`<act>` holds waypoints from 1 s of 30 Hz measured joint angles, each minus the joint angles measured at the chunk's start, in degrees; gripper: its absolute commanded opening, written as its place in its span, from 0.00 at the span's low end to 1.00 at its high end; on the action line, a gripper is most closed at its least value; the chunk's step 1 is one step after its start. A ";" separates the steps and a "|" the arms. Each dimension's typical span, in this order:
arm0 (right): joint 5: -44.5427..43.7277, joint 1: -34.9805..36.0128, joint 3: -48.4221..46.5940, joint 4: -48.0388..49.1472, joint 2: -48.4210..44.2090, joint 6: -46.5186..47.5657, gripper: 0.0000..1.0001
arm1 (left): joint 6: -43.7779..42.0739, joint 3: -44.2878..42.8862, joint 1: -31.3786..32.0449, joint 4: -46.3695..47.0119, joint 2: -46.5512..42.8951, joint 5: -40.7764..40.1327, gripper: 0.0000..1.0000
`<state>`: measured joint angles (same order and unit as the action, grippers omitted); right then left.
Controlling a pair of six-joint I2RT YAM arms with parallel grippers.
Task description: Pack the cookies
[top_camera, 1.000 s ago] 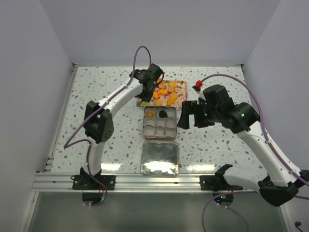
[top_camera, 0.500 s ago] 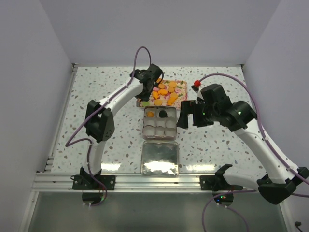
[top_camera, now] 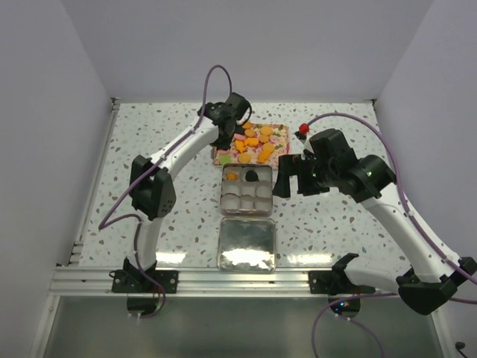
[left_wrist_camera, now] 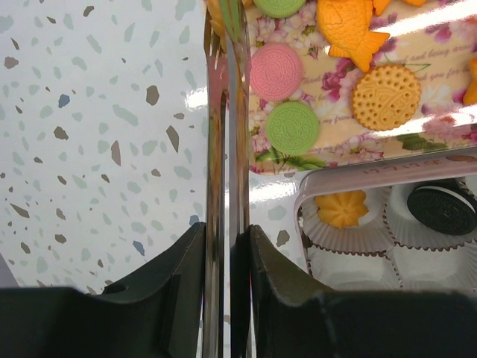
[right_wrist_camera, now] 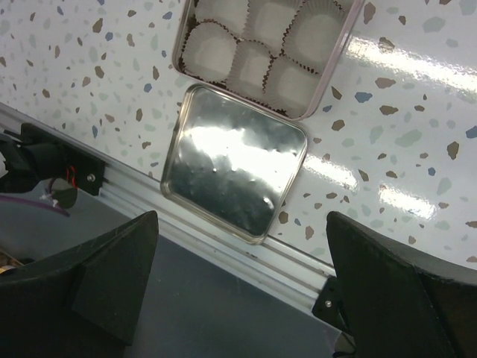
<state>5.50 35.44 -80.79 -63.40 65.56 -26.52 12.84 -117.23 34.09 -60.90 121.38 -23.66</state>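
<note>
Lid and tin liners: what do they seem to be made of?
The lid looks like bare polished metal: mirror-like, with blurred bright glare across it. The liners look like thin white paper, matte, with pleated walls and scalloped rims; whether waxed cannot be told.

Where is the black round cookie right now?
In the top view, the black round cookie sits in a paper cup in the far row of the open square metal tin, just right of the orange cookie.

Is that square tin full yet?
Mostly empty: the pink square tin holds one orange cookie and one black sandwich cookie; seven paper cups sit bare.
</note>
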 measured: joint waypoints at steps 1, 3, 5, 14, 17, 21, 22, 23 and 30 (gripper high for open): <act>0.00 0.00 0.00 0.00 0.00 0.00 0.99 | 0.00 0.00 0.00 -0.04 -0.17 0.04 0.28; 0.00 0.00 0.00 0.00 0.00 -0.02 0.99 | 0.02 0.00 0.00 -0.26 -0.76 0.24 0.25; 0.02 0.00 0.00 0.00 0.00 0.00 0.99 | 0.02 0.00 0.00 -0.46 -1.92 1.11 0.23; 0.00 0.00 0.00 0.02 -0.35 -0.11 0.99 | 0.04 3.39 2.49 0.17 -14.95 6.40 0.02; 0.00 0.00 0.02 0.11 -1.18 -0.55 0.99 | 0.07 6.29 4.55 0.92 -18.78 7.85 0.00; 0.02 0.00 0.94 0.61 -3.17 -1.42 0.99 | 0.24 10.86 8.11 1.70 -21.42 9.05 0.00; 0.00 0.00 1.46 0.76 -3.89 -1.75 0.99 | 0.42 12.04 8.90 1.86 -21.68 9.44 0.00; -0.02 0.00 1.95 0.76 -4.55 -2.10 0.99 | 0.70 13.44 9.70 2.14 -21.94 9.90 0.00; -1.84 0.00 3.58 0.42 -8.33 -4.50 0.99 | 2.58 22.34 12.66 3.76 -24.26 13.42 0.01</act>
<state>3.66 35.44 -77.21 -62.98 57.23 -31.03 15.42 -94.89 46.74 -57.14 97.12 -10.24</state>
